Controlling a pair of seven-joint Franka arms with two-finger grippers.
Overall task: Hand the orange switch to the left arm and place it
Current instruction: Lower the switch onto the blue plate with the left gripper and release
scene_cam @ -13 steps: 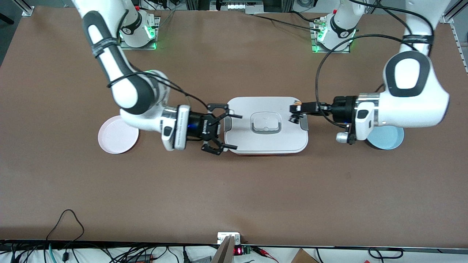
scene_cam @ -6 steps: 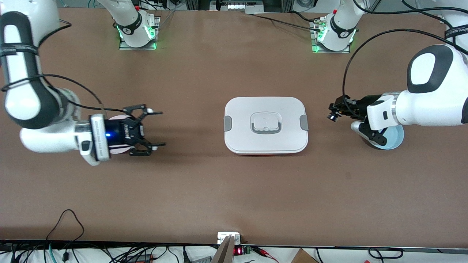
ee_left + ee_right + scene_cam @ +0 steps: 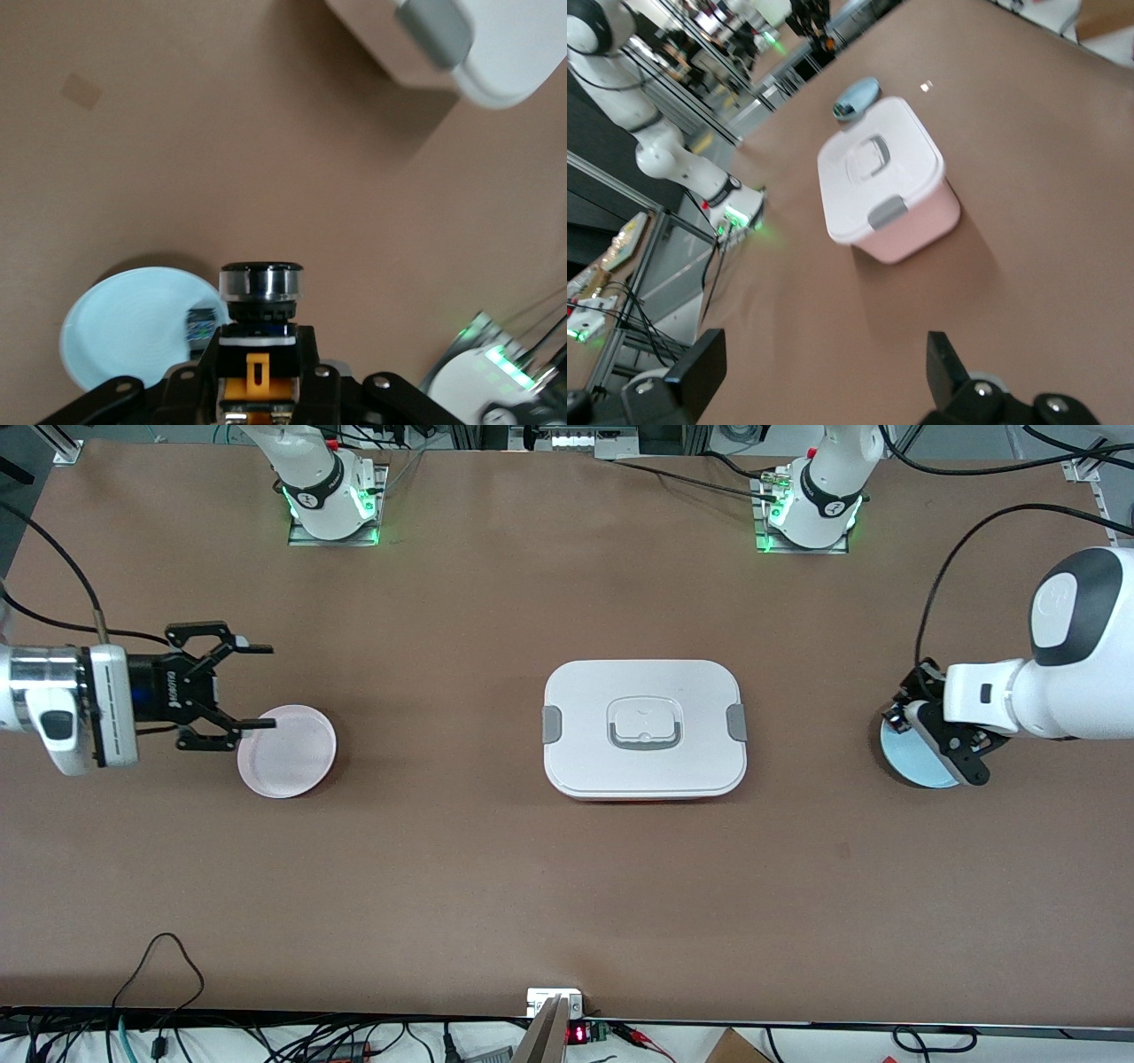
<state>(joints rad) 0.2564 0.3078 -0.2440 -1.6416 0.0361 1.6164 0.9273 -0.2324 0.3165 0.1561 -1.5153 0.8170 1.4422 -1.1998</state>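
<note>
The orange switch (image 3: 260, 297), a small black cylinder with a silver ring and orange base, sits clamped in my left gripper (image 3: 259, 354), which is shut on it. In the front view that left gripper (image 3: 904, 714) hangs over the blue plate (image 3: 921, 766) at the left arm's end of the table. My right gripper (image 3: 263, 687) is open and holds nothing, hovering at the edge of the pink plate (image 3: 285, 750) at the right arm's end. The white lidded box (image 3: 585, 691) stands in the middle of the table between them, apart from both grippers.
A small dark part (image 3: 202, 320) lies on the blue plate (image 3: 124, 319). The right wrist view shows the box (image 3: 881, 181) with the blue plate (image 3: 855, 97) past it. Both arm bases (image 3: 328, 491) stand along the table's edge farthest from the front camera. Cables hang along the nearest edge.
Both arms have drawn back from the box toward their own ends of the table. The left gripper carried the switch from over the lid to over the blue plate. The right stayed open.
</note>
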